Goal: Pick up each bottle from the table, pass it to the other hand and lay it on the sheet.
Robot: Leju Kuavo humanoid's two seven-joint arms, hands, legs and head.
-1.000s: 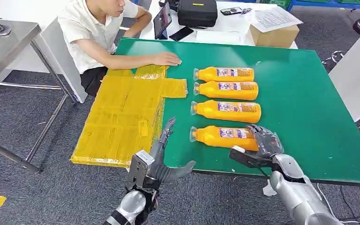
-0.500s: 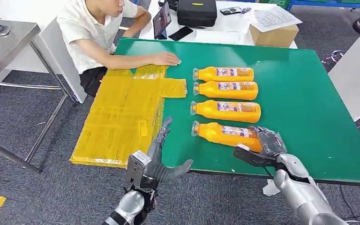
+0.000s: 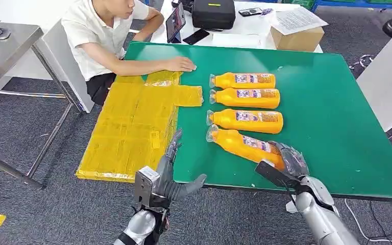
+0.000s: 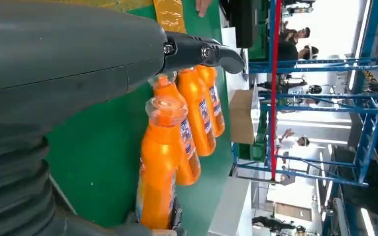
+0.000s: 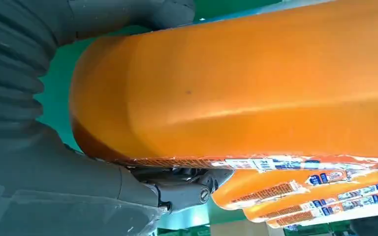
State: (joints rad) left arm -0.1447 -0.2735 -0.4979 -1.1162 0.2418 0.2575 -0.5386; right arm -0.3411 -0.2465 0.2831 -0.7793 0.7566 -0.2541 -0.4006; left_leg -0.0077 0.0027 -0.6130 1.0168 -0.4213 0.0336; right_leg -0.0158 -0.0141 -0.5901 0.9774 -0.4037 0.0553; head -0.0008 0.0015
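Sheet (image 3: 127,132), yellow, 1 pc, lay left-centre of frame w/ no bottles on it. Left hand (image 3: 171,176) hung lower centre, fingers spread, empty. Right hand (image 3: 286,162), lower right, gripped nearest bottle (image 3: 242,143) by its base, neck angled up-left. 4 bottles total; 3 others (image 3: 246,97) in a row above. Step looked like pickup of no. 1; next: lift, pass across to left hand.

A green table (image 3: 332,102) fills the centre and right of the frame. A yellow sheet (image 3: 132,127) drapes over its left edge. Three orange bottles (image 3: 245,98) lie side by side mid-table; a fourth bottle (image 3: 242,143) slants just below them. A person's hand (image 3: 180,64) rests at upper left.
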